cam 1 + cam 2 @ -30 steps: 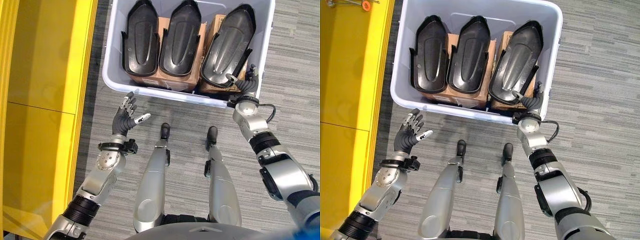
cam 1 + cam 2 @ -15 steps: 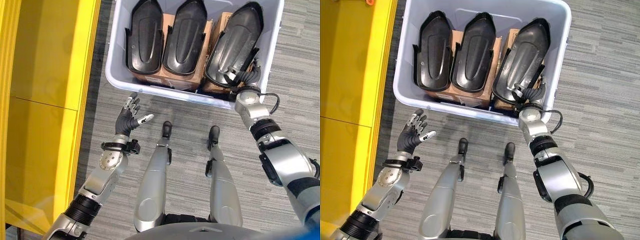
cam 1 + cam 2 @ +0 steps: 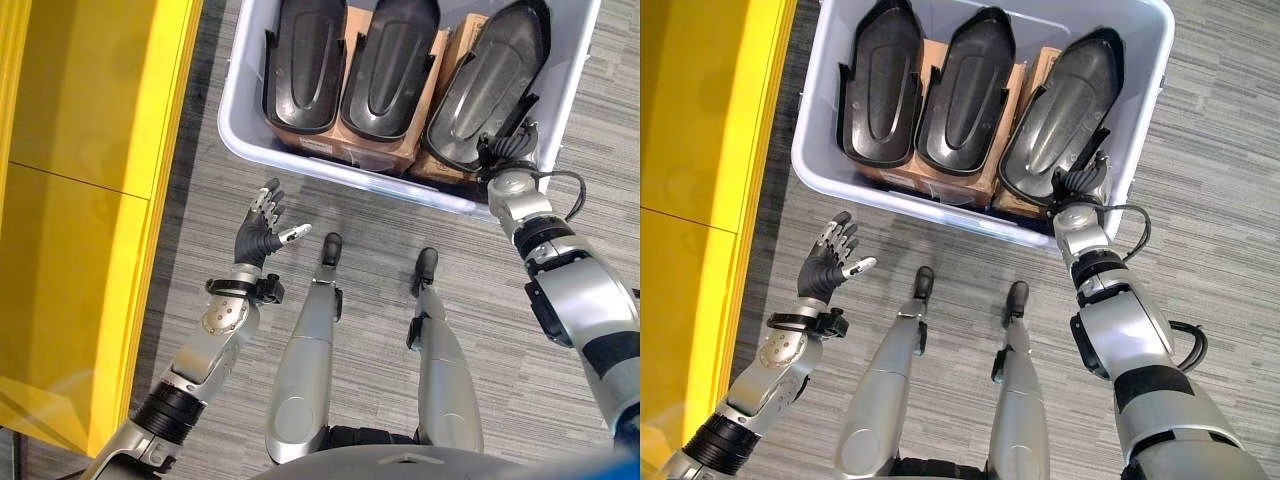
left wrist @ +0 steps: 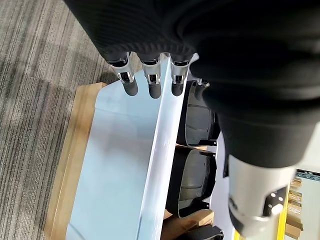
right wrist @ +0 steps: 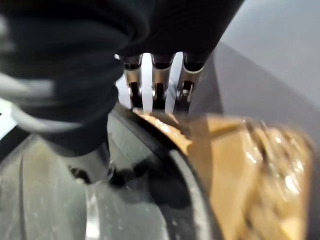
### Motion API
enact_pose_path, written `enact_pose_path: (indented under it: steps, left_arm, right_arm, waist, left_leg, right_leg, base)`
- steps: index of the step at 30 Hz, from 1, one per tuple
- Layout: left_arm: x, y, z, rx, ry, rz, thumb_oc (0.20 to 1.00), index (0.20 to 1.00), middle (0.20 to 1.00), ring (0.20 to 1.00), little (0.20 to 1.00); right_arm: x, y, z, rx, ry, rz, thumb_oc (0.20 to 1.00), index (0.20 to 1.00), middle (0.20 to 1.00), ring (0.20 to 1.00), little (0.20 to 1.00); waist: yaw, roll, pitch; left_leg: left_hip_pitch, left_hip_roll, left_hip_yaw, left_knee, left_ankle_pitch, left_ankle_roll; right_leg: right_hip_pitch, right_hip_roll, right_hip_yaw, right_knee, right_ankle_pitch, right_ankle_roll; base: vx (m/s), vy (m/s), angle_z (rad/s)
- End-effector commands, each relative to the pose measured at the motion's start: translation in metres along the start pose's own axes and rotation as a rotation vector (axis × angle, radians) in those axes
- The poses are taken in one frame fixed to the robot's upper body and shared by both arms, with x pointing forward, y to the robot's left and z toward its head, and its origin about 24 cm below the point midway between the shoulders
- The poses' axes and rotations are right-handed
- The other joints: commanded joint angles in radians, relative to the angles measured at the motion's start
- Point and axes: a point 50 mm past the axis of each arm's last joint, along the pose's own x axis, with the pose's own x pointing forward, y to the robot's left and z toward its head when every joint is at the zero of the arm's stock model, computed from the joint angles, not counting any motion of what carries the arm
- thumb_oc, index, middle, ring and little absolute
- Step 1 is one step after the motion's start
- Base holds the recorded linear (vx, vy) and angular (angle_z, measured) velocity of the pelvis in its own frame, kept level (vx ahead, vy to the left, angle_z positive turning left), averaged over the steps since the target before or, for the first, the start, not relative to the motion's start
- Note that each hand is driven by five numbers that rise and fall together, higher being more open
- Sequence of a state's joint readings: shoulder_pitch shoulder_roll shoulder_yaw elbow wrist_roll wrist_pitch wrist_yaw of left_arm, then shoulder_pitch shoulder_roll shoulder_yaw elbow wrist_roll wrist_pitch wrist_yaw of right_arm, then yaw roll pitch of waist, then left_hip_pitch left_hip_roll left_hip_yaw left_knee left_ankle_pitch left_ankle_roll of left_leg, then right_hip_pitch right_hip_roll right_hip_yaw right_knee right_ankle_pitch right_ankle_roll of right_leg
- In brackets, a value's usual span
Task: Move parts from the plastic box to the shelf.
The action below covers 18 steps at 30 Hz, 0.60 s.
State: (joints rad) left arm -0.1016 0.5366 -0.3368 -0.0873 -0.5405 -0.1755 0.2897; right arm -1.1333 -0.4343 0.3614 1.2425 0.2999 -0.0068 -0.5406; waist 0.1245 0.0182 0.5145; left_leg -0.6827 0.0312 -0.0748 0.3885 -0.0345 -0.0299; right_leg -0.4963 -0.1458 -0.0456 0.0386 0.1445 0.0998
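Head eyes look down; wrist views close-up.

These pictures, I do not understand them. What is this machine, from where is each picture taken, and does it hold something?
It is a two-legged robot with two arms. Two pictures come from cameras on its head, looking down; the other two from its wrists. On the carpet stands a pale plastic box with three black molded parts on cardboard boxes. The right hand reaches onto the rightmost part, fingers curling over its near edge. The left hand hangs open above the floor, holding nothing. A yellow shelf stands on the robot's left.
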Motion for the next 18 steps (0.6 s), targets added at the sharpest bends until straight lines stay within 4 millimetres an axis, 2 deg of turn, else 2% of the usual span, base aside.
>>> enact_pose_path:
  steps: [1,13,18]
  left_arm:
    - [-0.0028,-0.0027,0.0162,-0.024,-0.095,-0.015,1.0,1.0,1.0,1.0,1.0]
    - [-0.0005,-0.0032,0.0173,-0.029,-0.101,-0.01,1.0,1.0,1.0,1.0,1.0]
    - [-0.0007,0.0009,0.0178,-0.021,-0.101,0.003,1.0,1.0,1.0,1.0,1.0]
  right_arm:
    - [0.0028,-0.0072,-0.011,-0.113,0.008,0.032,0.2,0.2,0.2,0.2,0.2]
    - [0.0033,-0.0091,-0.0148,-0.076,0.04,0.02,0.2,0.2,0.2,0.2,0.2]
    - [0.0013,-0.0105,-0.0174,0.07,0.044,0.007,0.2,0.2,0.2,0.2,0.2]
  waist:
    - [0.014,0.027,0.005]
    - [0.011,0.025,0.005]
    - [0.001,0.018,0.005]
  left_leg:
    - [0.025,-0.015,0.022,-0.081,0.037,-0.008]
    - [0.028,-0.012,0.024,-0.079,0.033,-0.008]
    - [0.04,-0.009,0.027,-0.077,0.031,-0.008]
  right_leg:
    - [0.052,-0.028,-0.022,0.161,-0.177,0.033]
    - [0.049,-0.025,-0.02,0.165,-0.179,0.032]
    - [0.056,-0.021,-0.019,0.168,-0.181,0.031]
  base:
    - [0.0,0.0,0.0]
    - [0.0,0.0,0.0]
    - [0.0,0.0,0.0]
